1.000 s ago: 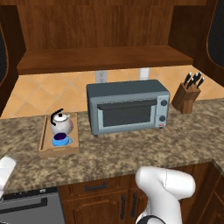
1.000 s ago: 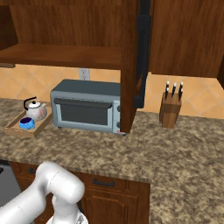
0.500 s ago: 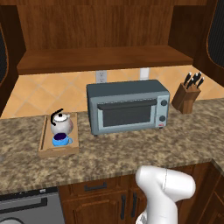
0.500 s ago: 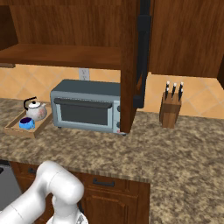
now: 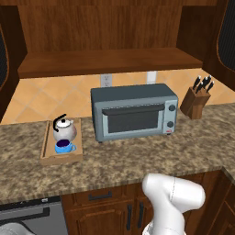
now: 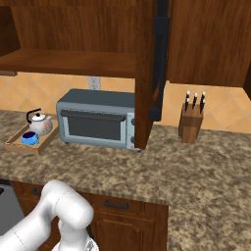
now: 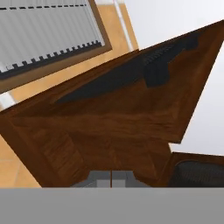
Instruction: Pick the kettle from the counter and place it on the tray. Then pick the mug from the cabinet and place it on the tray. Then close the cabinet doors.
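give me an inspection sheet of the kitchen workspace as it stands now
surface: speckled granite counter, wooden drawers below.
job's things: kettle and blue mug both sit on the wooden tray left of the toaster oven; cabinet shelf bare; cabinet doors open, one edge-on in front of the oven.
clutter: toaster oven, knife block.
grippers: gripper shut, holding nothing, clear of the dark wood panel.
cables: nothing seen; wall outlet behind the oven.
surroundings: tan tiled backsplash.
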### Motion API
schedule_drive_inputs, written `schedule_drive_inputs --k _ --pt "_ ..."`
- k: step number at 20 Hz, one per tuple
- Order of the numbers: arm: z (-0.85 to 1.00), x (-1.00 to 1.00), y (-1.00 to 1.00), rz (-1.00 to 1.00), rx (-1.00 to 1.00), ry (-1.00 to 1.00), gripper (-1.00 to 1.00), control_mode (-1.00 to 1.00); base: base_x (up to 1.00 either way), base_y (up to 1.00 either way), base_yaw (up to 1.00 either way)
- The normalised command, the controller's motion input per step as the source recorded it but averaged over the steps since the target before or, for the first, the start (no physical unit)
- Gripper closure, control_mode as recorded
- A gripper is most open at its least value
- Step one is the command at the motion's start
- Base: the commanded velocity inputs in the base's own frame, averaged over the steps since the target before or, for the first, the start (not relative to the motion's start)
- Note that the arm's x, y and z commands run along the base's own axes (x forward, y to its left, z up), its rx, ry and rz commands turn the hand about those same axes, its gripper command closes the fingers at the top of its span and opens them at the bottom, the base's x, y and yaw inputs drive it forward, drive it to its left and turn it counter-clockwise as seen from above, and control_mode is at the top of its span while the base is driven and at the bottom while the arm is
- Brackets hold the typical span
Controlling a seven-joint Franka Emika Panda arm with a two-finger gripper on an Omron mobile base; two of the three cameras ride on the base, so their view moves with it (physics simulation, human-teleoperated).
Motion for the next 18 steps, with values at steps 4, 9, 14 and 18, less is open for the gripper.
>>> schedule_drive_inputs --k 4,9,14,18 --pt "0.0 0.0 0.35 0.0 -0.08 0.0 1.0 -1.0 0.0 0.0 0.0" --pt "0.0 0.13 0.35 0.0 -0.06 0.0 1.0 -1.0 0.0 0.0 0.0" --pt "0.0 0.21 0.31 0.0 -0.04 0.0 1.0 -1.0 0.0 0.0 0.0" --pt "0.07 0.22 0.25 0.0 0.0 0.0 1.0 -1.0 0.0 0.0 0.0"
